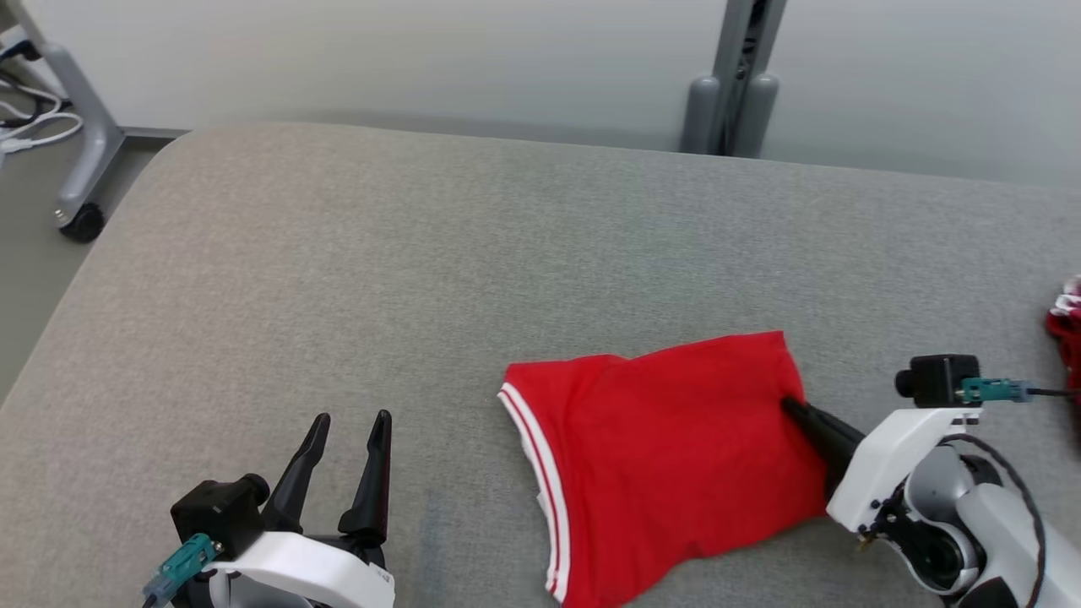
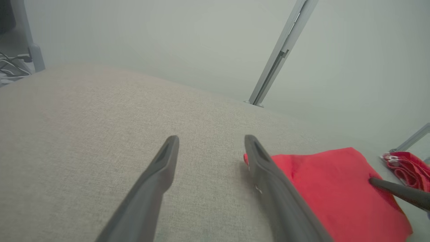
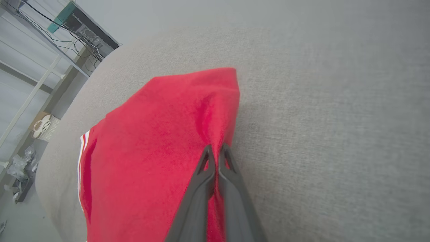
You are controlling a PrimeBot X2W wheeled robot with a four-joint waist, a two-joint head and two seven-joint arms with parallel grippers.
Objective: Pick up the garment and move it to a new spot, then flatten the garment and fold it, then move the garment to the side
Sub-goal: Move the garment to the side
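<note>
The garment [image 1: 667, 456] is red with white stripes along its left hem, folded and lying on the grey table [image 1: 380, 279] at the front right. My right gripper [image 1: 794, 407] is shut on the garment's right edge, and the cloth puckers around its tips [image 3: 216, 149]. The garment [image 2: 336, 191] also lies to the right in the left wrist view, with the right gripper's finger [image 2: 396, 191] on it. My left gripper [image 1: 348, 426] stands open over bare table at the front left, well left of the garment, nothing between its fingers [image 2: 168, 161].
Another red and white cloth [image 1: 1066, 325] lies at the table's right edge. A grey post [image 1: 730, 84] stands behind the table. A wheeled frame leg [image 1: 80, 152] and white cables are on the floor at the far left. Shelving [image 3: 50, 50] shows beyond the table.
</note>
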